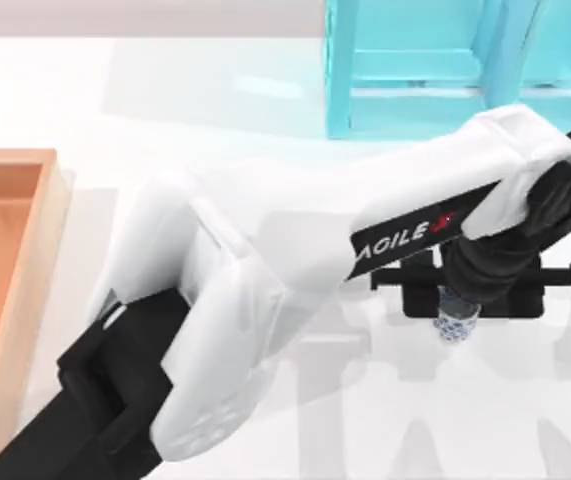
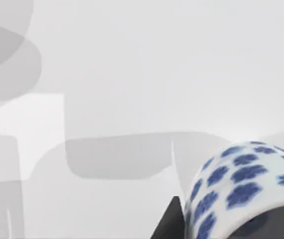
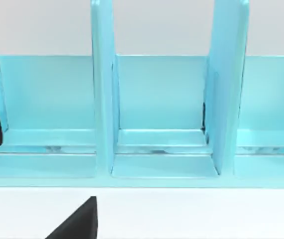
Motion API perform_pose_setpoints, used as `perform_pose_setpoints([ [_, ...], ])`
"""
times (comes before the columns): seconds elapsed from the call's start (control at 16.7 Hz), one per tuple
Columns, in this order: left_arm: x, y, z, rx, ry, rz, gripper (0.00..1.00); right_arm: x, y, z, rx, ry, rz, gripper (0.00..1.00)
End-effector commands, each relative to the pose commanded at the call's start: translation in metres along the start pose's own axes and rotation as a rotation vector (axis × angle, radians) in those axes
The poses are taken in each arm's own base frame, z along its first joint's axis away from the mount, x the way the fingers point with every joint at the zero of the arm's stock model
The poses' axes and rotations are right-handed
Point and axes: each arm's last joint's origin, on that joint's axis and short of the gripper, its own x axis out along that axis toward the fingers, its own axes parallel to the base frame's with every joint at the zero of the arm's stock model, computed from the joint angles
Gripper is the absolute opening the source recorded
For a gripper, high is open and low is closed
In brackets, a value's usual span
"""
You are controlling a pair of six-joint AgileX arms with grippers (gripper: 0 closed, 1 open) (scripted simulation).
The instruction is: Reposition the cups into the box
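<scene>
— Top view, largest first?
— White table (image 1: 265, 100) underneath everything. Across it, from lower left out to the right side, the white-and-black left AgileX arm (image 1: 215, 320).

— Then the containers?
— Cyan-blue shelf-like frame (image 1: 415, 70) at the far edge, right of centre; one of it, split by upright dividers, seen head-on from the right wrist view with the right gripper (image 3: 37, 219) parked facing it. Large shallow box of light orange-tan wood with thick raised rims (image 1: 50, 230) at the table's left edge; one, cut off by the picture's border.

— Cups, counted?
— One: small handleless white tumbler with blue floral pattern (image 1: 455, 325), on the right half of the table, well apart from the box and outside the frame.

— Pincer?
— Left gripper (image 1: 470, 290) directly over that tumbler, so near that the left wrist view catches the patterned wall (image 2: 241, 189) close up. Clamped on it or apart: cannot tell. The right one is clear of it.
</scene>
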Motion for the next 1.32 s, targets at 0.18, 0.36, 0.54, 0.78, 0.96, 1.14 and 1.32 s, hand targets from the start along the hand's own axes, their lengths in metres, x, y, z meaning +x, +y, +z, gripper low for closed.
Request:
perform_pose_setpoints([
  [0.18,0.0,0.0,0.0,0.0,0.0,0.0,0.1,0.0,0.0,0.0,0.0,0.0,0.0,1.0],
  [0.36,0.0,0.0,0.0,0.0,0.0,0.0,0.0,0.0,0.0,0.0,0.0,0.0,0.0,1.0],
  [0.54,0.0,0.0,0.0,0.0,0.0,0.0,0.0,0.0,0.0,0.0,0.0,0.0,0.0,1.0],
  [0.78,0.0,-0.001,-0.002,0.005,0.001,0.0,0.0,0.0,0.0,0.0,0.0,0.0,0.0,1.0],
  [0.96,-0.009,0.007,0.002,0.007,0.003,0.002,0.0,0.0,0.0,0.0,0.0,0.0,0.0,1.0],
  [1.14,-0.042,0.034,0.013,0.001,-0.002,-0.009,0.0,0.0,0.0,0.0,0.0,0.0,0.0,1.0],
  [1.32,-0.08,0.07,0.019,0.0,-0.01,-0.017,0.0,0.0,0.0,0.0,0.0,0.0,0.0,1.0],
])
